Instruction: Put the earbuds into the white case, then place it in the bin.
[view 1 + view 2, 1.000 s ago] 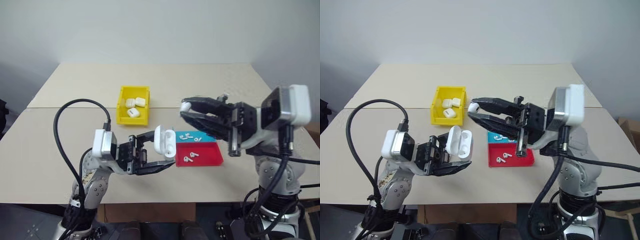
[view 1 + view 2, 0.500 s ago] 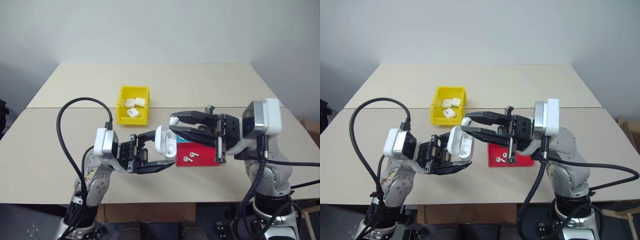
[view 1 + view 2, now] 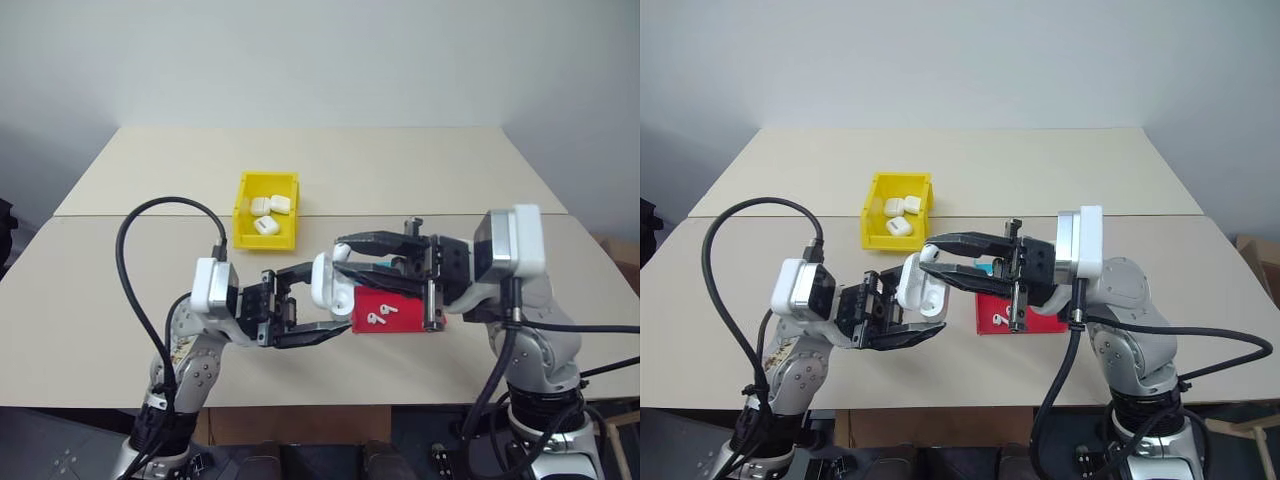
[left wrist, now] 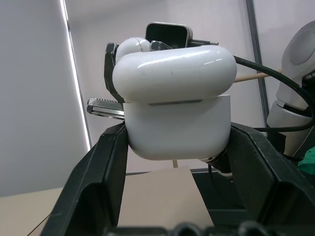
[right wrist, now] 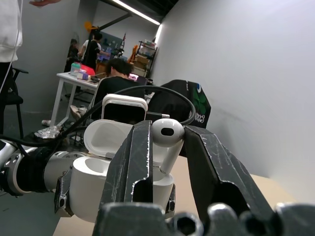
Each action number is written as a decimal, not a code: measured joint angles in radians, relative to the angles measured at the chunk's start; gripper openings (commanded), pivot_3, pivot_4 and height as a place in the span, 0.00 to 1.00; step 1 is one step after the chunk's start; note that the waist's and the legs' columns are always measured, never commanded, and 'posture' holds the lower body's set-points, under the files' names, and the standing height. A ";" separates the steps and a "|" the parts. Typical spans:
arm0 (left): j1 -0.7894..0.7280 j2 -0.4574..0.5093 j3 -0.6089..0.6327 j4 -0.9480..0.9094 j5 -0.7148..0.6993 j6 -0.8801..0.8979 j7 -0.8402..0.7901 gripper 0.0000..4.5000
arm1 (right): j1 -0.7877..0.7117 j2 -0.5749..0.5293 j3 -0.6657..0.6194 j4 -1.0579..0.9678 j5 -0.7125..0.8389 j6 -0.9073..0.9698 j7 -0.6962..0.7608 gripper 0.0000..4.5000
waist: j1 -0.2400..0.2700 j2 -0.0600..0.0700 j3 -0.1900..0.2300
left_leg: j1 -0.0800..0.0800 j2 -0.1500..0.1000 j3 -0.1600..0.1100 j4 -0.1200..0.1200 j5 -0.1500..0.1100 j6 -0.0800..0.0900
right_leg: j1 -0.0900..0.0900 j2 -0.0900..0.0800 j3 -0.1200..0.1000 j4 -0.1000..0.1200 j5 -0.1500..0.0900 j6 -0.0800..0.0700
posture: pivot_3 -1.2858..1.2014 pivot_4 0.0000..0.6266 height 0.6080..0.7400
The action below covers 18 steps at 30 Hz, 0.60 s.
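Looking over the table (image 3: pixel 120 290), we saw the left gripper (image 3: pixel 322 305) clamped tight on the white case (image 3: pixel 330 283), held up in the air above the front middle of the table with its lid hinged open. The right gripper (image 3: pixel 344 256) had its fingers pinched narrowly on one earbud (image 5: pixel 167 135), its tip right at the case's open top; in the right wrist view the stem pointed down into the case body, but we could not tell if it was seated. The red tray (image 3: pixel 400 310) sat near the table's front edge, right of centre, partly under the right gripper, with two more earbuds (image 3: pixel 377 318) lying loose in it. A sliver of the blue tray (image 3: pixel 983 269) showed just behind the red one. The bin (image 3: pixel 266 209) stood toward the middle of the table, left of centre, well apart from both grippers, with three closed white cases (image 3: pixel 266 212) inside it.
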 measured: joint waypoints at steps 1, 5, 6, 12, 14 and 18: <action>0.001 -0.001 0.000 0.001 0.000 0.000 0.000 0.61 | 0.002 -0.001 0.000 0.000 0.000 -0.001 0.000 0.25 | 0.000 0.000 0.000 | 0.000 0.000 0.000 0.000 0.000 0.000 | 0.000 0.000 0.000 0.000 0.000 0.000 | 0.52 0.24 1.00; 0.010 -0.007 0.001 0.001 0.000 -0.001 0.000 0.61 | 0.005 -0.003 0.001 0.000 -0.001 -0.001 0.002 0.25 | 0.000 0.000 0.000 | 0.000 0.000 0.000 0.000 0.000 0.000 | 0.000 0.000 0.000 0.000 0.000 0.000 | 0.52 0.24 1.00; 0.012 -0.009 0.001 0.002 0.001 -0.001 0.001 0.61 | 0.007 -0.004 0.001 0.000 -0.001 -0.001 0.003 0.25 | 0.000 0.000 0.000 | 0.000 0.000 0.000 0.000 0.000 0.000 | 0.000 0.000 0.000 0.000 0.000 0.000 | 0.52 0.24 1.00; 0.014 -0.016 0.008 0.003 0.008 -0.004 0.000 0.61 | 0.018 -0.011 0.004 0.000 -0.011 -0.002 0.008 0.25 | 0.000 0.000 0.000 | 0.000 0.000 0.000 0.000 0.000 0.000 | 0.000 0.000 0.000 0.000 0.000 0.000 | 0.52 0.24 1.00; 0.015 -0.018 0.008 0.004 0.010 -0.004 -0.001 0.61 | 0.018 -0.011 0.005 0.000 -0.015 -0.008 0.009 0.25 | 0.000 0.000 0.000 | 0.000 0.000 0.000 0.000 0.000 0.000 | 0.000 0.000 0.000 0.000 0.000 0.000 | 0.52 0.24 1.00; 0.016 -0.021 0.010 0.005 0.013 -0.004 -0.003 0.61 | 0.020 -0.012 0.009 0.005 -0.021 -0.024 0.014 0.25 | 0.000 0.000 0.000 | 0.000 0.000 0.000 0.000 0.000 0.000 | 0.000 0.000 0.000 0.000 0.000 0.000 | 0.52 0.24 1.00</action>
